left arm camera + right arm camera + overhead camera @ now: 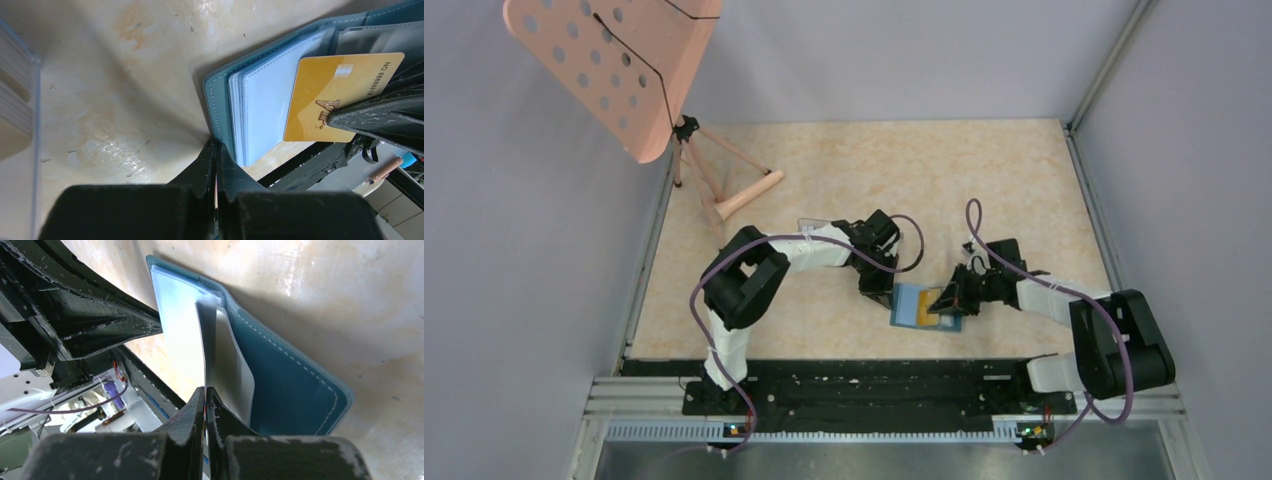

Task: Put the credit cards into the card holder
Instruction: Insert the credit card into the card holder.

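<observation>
Left wrist view: yellow card (320, 95) has its lower right corner hidden under the right jaws, card holder (217, 105) cut off at top and right edges, clear box (15, 100) blurred and cropped at left edge, pockets' contents too washed out to tell.

- left arm (804, 250) bent at the elbow, reaching right — left gripper (216, 148) pinched closed, tips down
- right arm (1049, 292) reaching left — right gripper (205, 390) clamped on the card (320, 85), fingers nearly touching

Top view: high, looking down on table (874, 170). Wrist views: close, facing each other, sharing card holder (220, 95).
</observation>
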Robot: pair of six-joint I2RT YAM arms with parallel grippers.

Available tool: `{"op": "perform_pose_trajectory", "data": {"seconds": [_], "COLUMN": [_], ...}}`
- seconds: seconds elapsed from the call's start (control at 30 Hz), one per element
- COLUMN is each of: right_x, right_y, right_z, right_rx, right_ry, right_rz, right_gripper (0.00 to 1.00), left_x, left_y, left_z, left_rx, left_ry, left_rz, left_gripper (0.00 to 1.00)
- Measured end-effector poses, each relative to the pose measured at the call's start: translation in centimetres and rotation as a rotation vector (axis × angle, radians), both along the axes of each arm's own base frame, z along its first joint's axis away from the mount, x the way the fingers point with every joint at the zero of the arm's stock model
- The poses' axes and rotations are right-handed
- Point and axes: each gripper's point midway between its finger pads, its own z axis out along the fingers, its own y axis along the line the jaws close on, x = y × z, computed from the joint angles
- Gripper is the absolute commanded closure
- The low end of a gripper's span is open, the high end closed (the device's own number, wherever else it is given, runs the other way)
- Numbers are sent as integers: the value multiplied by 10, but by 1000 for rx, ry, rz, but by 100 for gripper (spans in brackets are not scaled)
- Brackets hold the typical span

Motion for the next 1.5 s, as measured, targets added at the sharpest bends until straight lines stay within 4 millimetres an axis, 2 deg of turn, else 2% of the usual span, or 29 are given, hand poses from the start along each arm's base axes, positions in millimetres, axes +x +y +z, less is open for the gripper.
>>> {"op": "perform_pose_trajectory", "data": {"seconds": [0.6, 0.73, 0.93, 1.13, 1.5], "right_x": [-2, 0, 8, 9, 14], "right_y": [9, 7, -6, -16, -12], "right_z": [-7, -6, 2, 0, 3], "right_rx": [72, 53, -48, -123, -93], "right_ry": [66, 62, -19, -32, -42], "right_rz": [42, 33, -3, -35, -42], "right_gripper": [100, 100, 100, 100, 100], "left_x": [0, 0, 0, 0, 0], "left_y": [1, 1, 1, 1, 1], "left_z": [0, 0, 0, 0, 0], "left_rx": [16, 17, 17, 18, 18], "left_ry": [7, 6, 7, 6, 6], "left_rz": [-8, -8, -8, -8, -9], "left_gripper": [100, 100, 100, 100, 100]}}
